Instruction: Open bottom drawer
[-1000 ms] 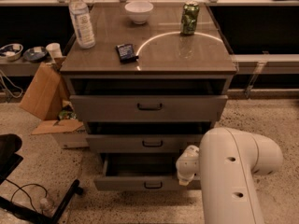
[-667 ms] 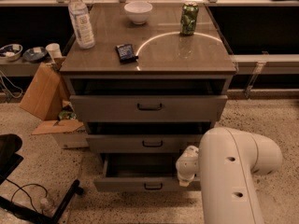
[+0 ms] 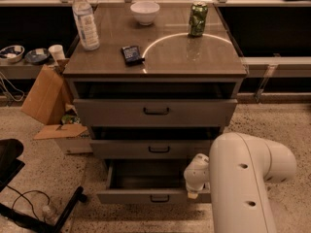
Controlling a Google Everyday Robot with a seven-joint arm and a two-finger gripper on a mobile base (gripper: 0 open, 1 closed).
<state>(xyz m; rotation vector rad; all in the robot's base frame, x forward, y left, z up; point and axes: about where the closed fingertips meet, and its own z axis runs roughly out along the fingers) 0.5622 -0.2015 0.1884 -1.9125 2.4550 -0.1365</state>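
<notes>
The 3-drawer cabinet (image 3: 204, 57) fills the middle, with a white robot arm (image 3: 248, 178) at lower right. The bottom drawer (image 3: 141, 197), lowest of the 3, sits pulled out. The gripper (image 3: 193, 191) is at its front's right end, can't tell if open or closed.

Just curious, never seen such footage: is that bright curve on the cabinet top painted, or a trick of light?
Camera view: the curve is probably glare, since the glossy cabinet top mirrors the green can; warm light tints everything; the bottom drawer's inside is shadowed; the pincer sits at its front's right end, beside the arm.
</notes>
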